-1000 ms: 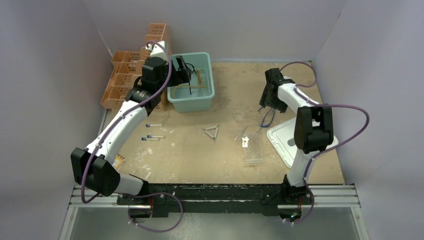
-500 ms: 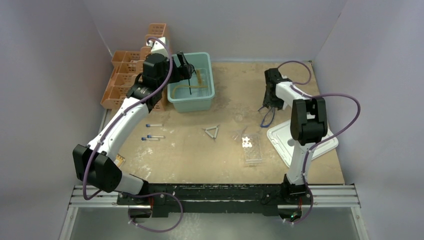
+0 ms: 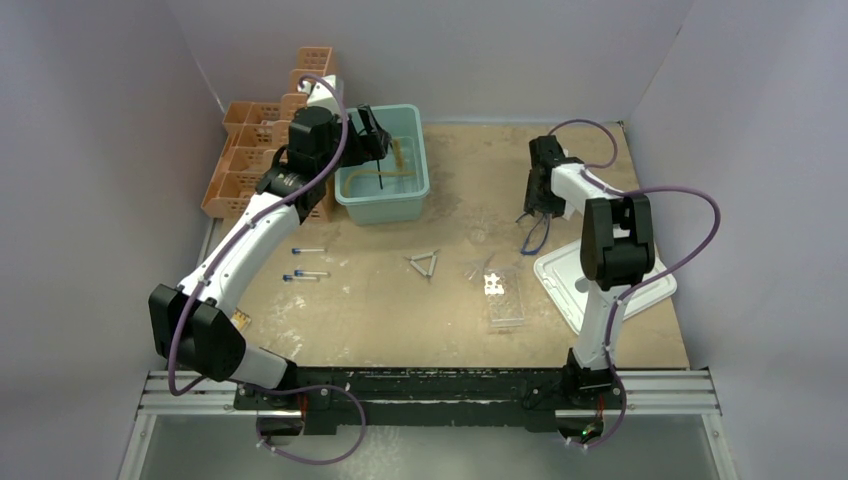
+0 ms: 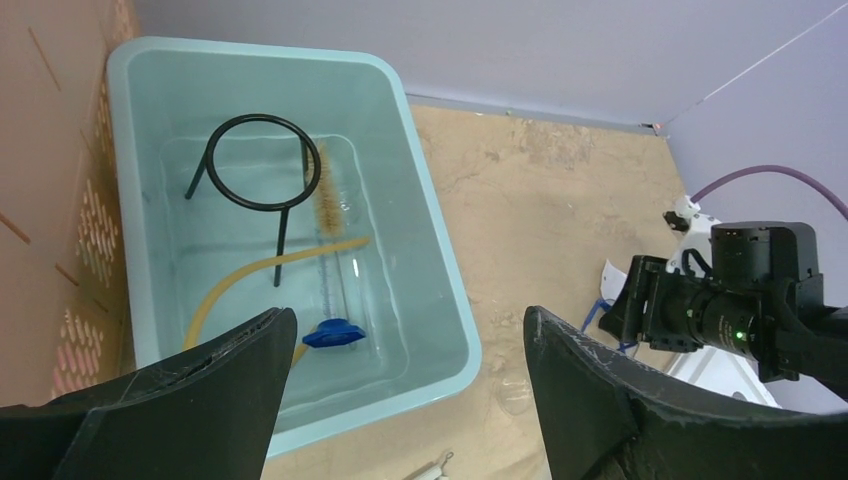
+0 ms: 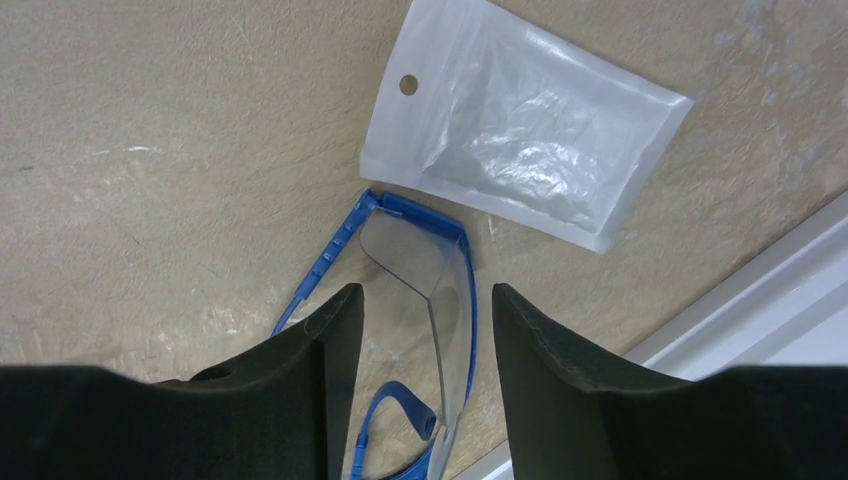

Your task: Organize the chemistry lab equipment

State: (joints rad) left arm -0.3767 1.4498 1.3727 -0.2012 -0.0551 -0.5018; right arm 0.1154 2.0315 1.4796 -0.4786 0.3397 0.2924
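black right fingers [image 5: 270, 400] straddle blue-framed goggles [image 5: 415, 262], wrist angled down.

black tripod stand: upright in teal tub [image 4: 250, 48] | amber hose [image 4: 245, 279]: curved, same tub, crossing under one leg | blue-capped clear tubes [image 3: 311, 272]: three, flat on table [image 3: 470, 170], left | wire triangle [image 3: 425, 264]: flat, centre | clear tube rack [image 3: 504, 298]: just right of triangle | blue-framed goggles [image 5: 415, 265]: clear lens, on table, right.

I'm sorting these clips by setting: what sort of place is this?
Likely a robot test cell staged as a chemistry bench: blue-framed goggles, a black tripod stand in a teal tub, blue-capped tubes on the table.
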